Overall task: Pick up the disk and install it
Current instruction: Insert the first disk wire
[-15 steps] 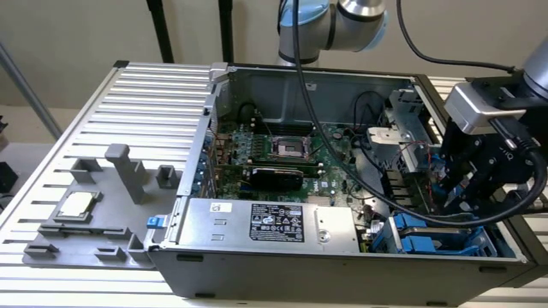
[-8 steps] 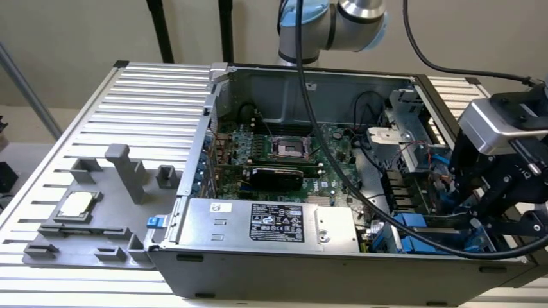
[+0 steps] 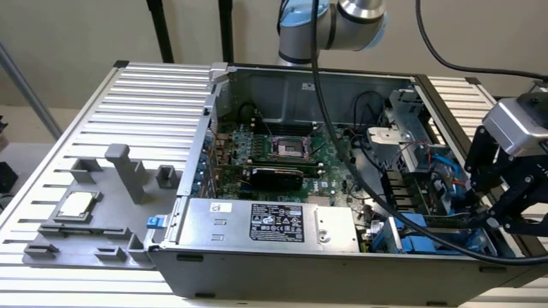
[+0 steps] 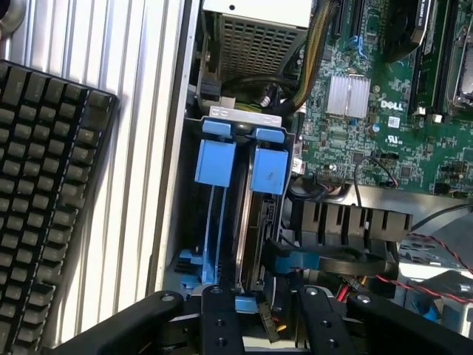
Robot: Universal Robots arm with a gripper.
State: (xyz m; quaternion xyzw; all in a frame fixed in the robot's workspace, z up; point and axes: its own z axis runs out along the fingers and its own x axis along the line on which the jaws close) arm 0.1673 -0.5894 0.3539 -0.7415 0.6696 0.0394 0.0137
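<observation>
1. Wrist view: silver-grey metal disk in bright blue plastic carrier stands in a bay of the open grey metal computer case.
2. My pincer is at its near end; can't tell if gripping.

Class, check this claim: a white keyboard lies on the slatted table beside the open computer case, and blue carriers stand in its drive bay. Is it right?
Not quite: the keyboard is black, not white, as the wrist view shows. It does lie on the slatted table beside the open computer case, with blue carriers in its drive bay.
</observation>
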